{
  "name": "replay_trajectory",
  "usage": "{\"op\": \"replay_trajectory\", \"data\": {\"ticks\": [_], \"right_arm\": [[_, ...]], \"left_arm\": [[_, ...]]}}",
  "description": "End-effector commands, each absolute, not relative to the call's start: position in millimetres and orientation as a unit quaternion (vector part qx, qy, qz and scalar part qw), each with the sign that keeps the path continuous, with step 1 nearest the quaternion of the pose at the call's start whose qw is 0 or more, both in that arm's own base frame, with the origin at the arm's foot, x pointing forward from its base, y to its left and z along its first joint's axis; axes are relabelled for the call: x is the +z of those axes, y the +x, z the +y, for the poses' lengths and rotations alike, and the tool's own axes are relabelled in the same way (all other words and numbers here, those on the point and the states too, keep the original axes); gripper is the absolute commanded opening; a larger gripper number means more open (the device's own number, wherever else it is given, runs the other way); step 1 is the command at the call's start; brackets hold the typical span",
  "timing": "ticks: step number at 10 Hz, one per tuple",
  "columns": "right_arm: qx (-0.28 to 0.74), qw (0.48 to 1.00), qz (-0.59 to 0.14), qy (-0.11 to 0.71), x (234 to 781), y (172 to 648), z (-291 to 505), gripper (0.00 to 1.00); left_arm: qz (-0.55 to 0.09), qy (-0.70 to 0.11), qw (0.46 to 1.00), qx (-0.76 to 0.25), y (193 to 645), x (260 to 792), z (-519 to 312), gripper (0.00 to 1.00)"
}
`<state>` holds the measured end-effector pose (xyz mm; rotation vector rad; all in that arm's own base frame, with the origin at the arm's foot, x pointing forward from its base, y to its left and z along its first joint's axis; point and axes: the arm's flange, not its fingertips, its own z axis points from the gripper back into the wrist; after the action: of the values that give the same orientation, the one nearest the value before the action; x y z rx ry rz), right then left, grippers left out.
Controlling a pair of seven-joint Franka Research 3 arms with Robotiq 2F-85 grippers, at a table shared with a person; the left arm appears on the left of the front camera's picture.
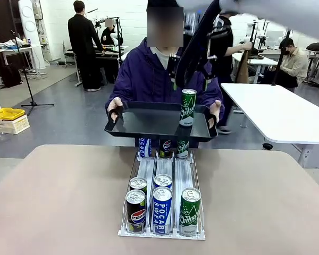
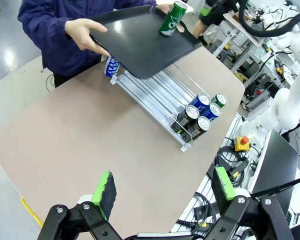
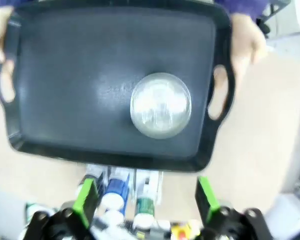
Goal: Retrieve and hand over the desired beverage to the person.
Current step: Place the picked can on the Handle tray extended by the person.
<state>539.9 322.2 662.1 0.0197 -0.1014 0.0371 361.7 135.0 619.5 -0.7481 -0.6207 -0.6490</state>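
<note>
The right gripper [image 3: 146,200] hangs wide open and empty above the green can [image 1: 187,108], upright on the black tray [image 1: 143,121] the person [image 1: 141,74] holds mid-frame; the left gripper [image 2: 164,186] gapes empty too.

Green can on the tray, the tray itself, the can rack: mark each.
green can [image 1: 188,108], front view, printed side.
tray [image 1: 143,121], front view, bare floor left of the can.
can rack [image 1: 147,169], front view, bare left lane.

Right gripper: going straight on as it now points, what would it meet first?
The right gripper would probably meet the top of the green can on the black tray first; depth is unclear.
</note>
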Motion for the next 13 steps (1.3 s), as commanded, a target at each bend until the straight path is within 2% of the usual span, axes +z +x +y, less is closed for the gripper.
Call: {"op": "replay_trajectory", "data": {"ticks": [1, 5, 7, 13], "right_arm": [[-0.001, 0.997, -0.07, 0.009, 648, 465, 306, 1.0], [0.008, 0.996, -0.086, 0.033, 596, 427, 280, 1.0], [0.013, 0.994, -0.097, 0.045, 596, 415, 277, 1.0], [-0.001, 0.996, -0.086, 0.025, 596, 428, 287, 1.0]], "left_arm": [[-0.301, -0.359, 0.826, -0.314, 362, 621, 137, 1.0], [-0.301, -0.359, 0.826, -0.314, 362, 621, 137, 1.0], [-0.301, -0.359, 0.826, -0.314, 362, 621, 137, 1.0], [-0.301, -0.359, 0.826, -0.314, 362, 621, 137, 1.0]]}}
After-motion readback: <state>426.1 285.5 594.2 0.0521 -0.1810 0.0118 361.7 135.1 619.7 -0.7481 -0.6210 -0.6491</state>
